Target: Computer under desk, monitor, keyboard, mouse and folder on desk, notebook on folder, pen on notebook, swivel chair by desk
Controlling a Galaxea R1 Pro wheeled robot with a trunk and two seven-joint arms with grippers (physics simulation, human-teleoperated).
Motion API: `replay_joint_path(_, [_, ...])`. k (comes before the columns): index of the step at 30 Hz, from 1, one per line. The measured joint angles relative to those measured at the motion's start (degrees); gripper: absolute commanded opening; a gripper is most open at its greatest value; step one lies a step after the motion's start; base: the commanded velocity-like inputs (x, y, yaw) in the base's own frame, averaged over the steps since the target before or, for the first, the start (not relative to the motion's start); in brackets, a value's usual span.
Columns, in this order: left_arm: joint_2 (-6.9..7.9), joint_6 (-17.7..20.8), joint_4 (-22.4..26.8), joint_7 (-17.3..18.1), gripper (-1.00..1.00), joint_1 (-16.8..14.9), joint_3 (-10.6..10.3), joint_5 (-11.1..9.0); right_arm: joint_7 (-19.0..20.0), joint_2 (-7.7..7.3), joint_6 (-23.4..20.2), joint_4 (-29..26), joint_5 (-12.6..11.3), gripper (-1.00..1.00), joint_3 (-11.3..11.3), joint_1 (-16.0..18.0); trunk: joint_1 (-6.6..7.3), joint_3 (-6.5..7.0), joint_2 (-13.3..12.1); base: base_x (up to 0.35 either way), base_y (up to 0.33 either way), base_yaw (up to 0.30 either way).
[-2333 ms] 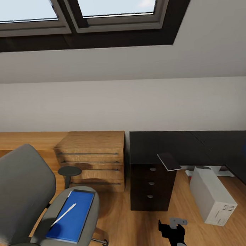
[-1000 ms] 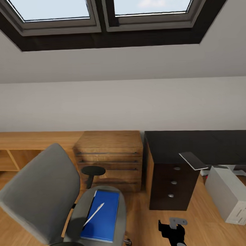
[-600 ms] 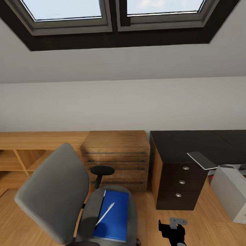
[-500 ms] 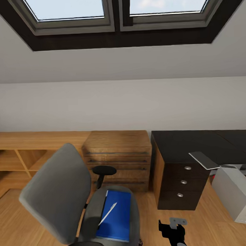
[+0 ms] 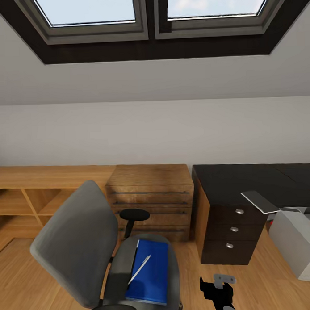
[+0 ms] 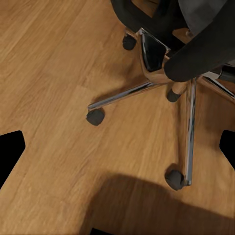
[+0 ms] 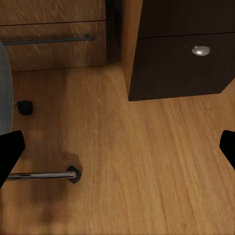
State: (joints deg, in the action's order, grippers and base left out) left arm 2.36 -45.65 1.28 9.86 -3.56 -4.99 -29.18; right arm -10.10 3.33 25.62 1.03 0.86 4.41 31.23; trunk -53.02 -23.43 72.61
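The grey swivel chair (image 5: 73,247) stands low on the left, turned towards the black desk (image 5: 245,181). On its seat lies the blue folder (image 5: 152,273) with the whitish pen (image 5: 140,268) resting across it. A thin grey notebook (image 5: 260,201) overhangs the desk's near corner above the drawers. The light grey computer (image 5: 296,244) sits on the floor at the right edge. My right arm (image 5: 217,293) pokes in at the bottom. My left gripper (image 6: 117,152) is open above the chair's chrome base (image 6: 188,105). My right gripper (image 7: 117,147) is open over bare floor near a desk drawer knob (image 7: 199,50).
A wooden chest of drawers (image 5: 150,197) stands between the chair and the desk. Low wooden shelving (image 5: 27,195) runs along the wall to its left. Sloped skylights (image 5: 150,12) are overhead. A chair caster (image 7: 25,106) lies near my right gripper.
The whole view has swung left, so chair, chest and desk sit further right in the picture and more shelving shows. Folder, pen and notebook stay where they were.
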Motion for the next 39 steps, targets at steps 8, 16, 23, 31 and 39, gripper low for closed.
replay_joint_path(8, [0.00,0.0,0.0,0.0,1.00,0.0,0.0,0.0,0.0,-0.04,0.0,0.0,0.0,1.00,0.0,0.0,0.00,0.00,0.0,0.000,0.003,0.000])
replay_joint_path(16, [0.00,0.0,0.0,0.0,1.00,0.0,0.0,0.0,0.0,-0.14,0.0,0.0,0.0,1.00,0.0,0.0,0.00,0.00,0.0,0.000,0.000,0.000])
replay_joint_path(23, [0.00,0.0,0.0,0.0,1.00,0.0,0.0,0.0,-0.1,-0.22,-0.1,0.0,-0.1,1.00,0.0,0.0,0.00,0.00,0.0,0.000,0.000,0.000])
replay_joint_path(31, [0.00,0.0,0.0,0.0,1.00,0.0,0.0,0.0,-0.3,-0.18,-1.6,-0.8,-0.1,1.00,0.5,0.1,0.00,0.00,0.0,0.000,0.000,0.000])
replay_joint_path(39, [0.00,0.0,0.0,0.0,1.00,0.0,0.0,0.0,-0.8,-0.08,-13.8,-10.3,-0.3,1.00,0.6,0.2,0.00,0.00,0.0,0.000,0.000,0.000])
